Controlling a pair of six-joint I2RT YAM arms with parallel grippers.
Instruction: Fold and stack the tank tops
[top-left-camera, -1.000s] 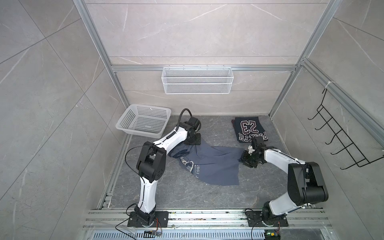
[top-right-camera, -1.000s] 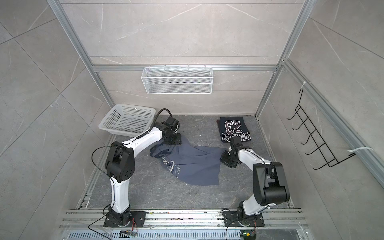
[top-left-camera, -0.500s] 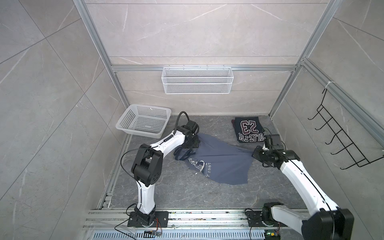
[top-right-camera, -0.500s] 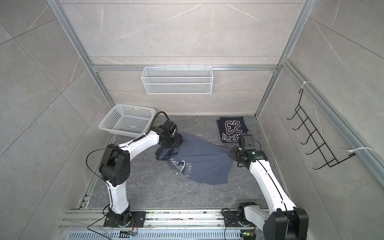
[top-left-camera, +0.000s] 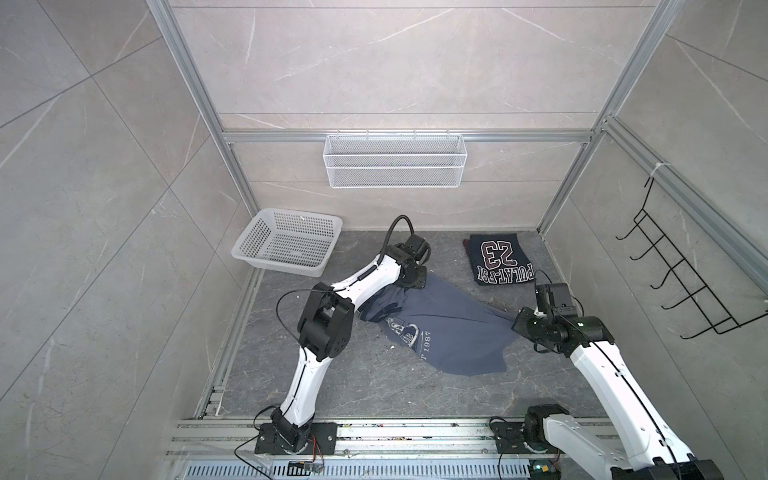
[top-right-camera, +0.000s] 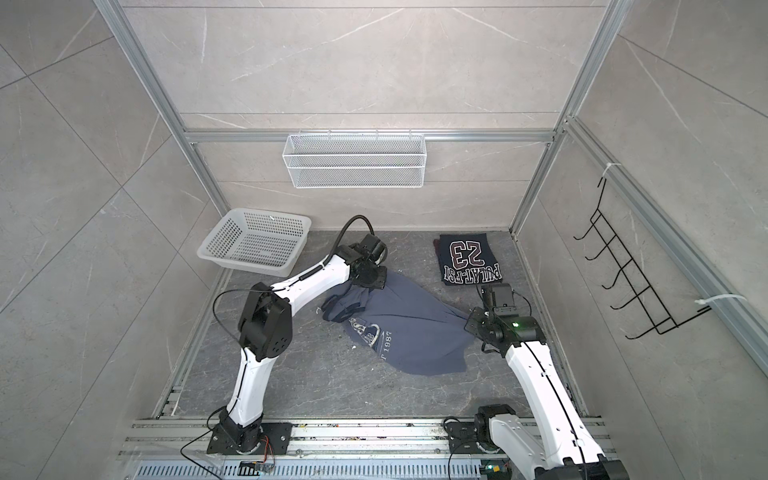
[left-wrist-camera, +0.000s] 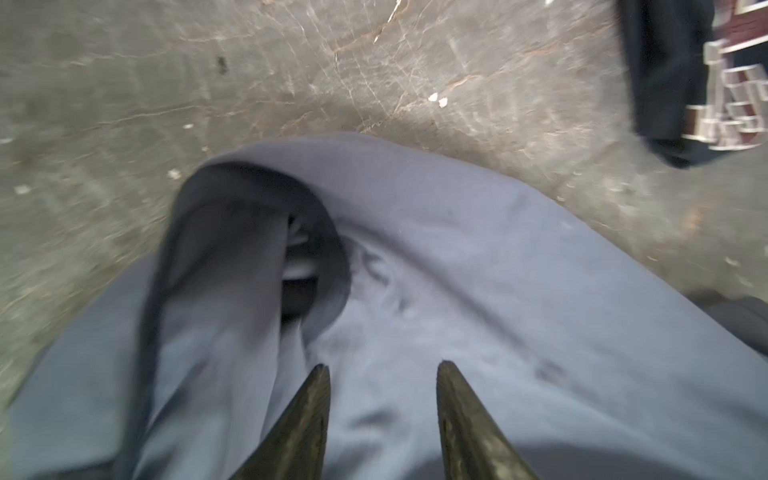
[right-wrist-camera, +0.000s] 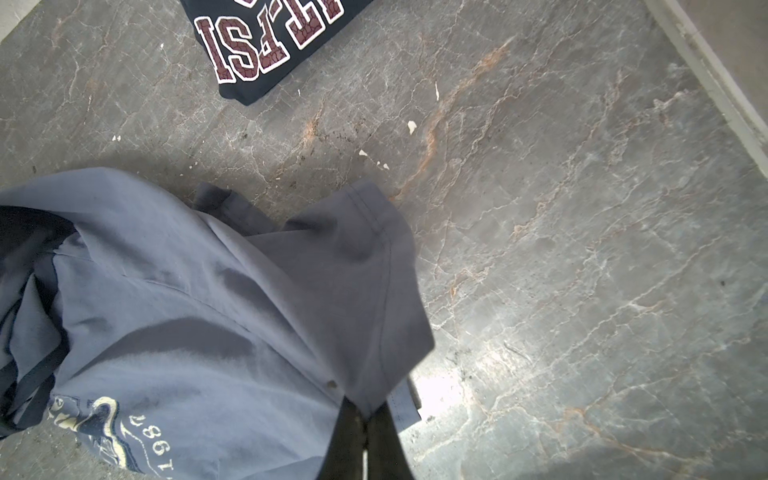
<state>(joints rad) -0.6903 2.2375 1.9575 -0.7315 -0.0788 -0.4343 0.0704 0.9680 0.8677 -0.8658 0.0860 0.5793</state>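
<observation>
On the grey stone tabletop (top-left-camera: 374, 386), the slate blue-grey tank top (top-left-camera: 453, 328) lay rumpled at centre, between the two arms. The right gripper (right-wrist-camera: 365, 415) was closed tight on a hem corner of it. The left gripper (left-wrist-camera: 382, 368) stood with jaws parted over the cloth's opposite side, nothing seen held. The navy tank top (top-left-camera: 498, 259) lay folded near the back right corner, apart from the other.

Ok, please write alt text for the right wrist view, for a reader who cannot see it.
The right gripper is shut on a hemmed corner of the slate blue-grey tank top, which drapes over the grey marbled floor. The folded navy tank top lies apart.
</observation>
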